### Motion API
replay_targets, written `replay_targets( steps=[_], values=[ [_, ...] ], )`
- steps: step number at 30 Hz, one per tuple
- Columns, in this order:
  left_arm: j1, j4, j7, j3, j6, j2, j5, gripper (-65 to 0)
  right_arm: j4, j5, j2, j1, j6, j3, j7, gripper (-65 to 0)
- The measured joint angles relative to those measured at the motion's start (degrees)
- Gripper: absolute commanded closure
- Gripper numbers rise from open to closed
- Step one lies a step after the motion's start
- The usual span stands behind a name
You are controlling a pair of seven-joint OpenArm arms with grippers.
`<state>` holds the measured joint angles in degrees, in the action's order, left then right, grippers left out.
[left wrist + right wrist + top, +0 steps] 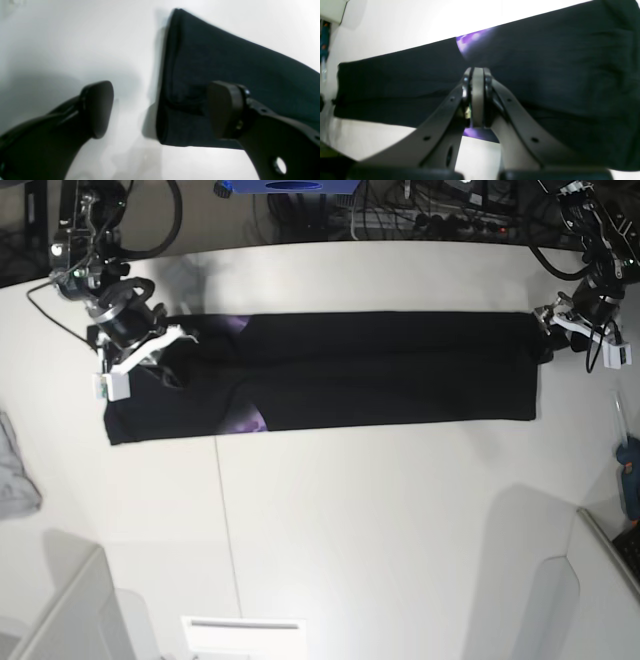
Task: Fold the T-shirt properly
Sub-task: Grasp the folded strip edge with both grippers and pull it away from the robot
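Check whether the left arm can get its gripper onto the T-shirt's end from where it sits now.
Probably yes. The left gripper is open right at the T-shirt end: one finger over bare table, the other over the cloth, the edge between them. Nothing blocks it.

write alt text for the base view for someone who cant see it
A black T-shirt, folded into a long strip, lies across a white table. The right tool is at its left end, the left tool at its right end. A grey cloth lies at the table's left edge.
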<state>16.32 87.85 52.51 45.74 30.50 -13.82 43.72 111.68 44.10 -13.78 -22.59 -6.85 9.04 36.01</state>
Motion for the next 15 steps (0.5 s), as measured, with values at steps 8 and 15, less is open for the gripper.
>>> replay_targets(
  steps=[8, 15],
  values=[
    [-5.2, -4.9, -1.0, -6.0, 0.7, 0.4, -7.7, -49.4, 0.0, 0.0, 0.0, 0.0, 0.0, -2.2, -0.2, 0.0],
    [-6.0, -8.0, -2.8, -7.2, 0.9, -0.1, -7.5, -20.6, 0.0, 0.0, 1.2, -0.2, 0.0, -2.1, -0.4, 0.0]
  ],
)
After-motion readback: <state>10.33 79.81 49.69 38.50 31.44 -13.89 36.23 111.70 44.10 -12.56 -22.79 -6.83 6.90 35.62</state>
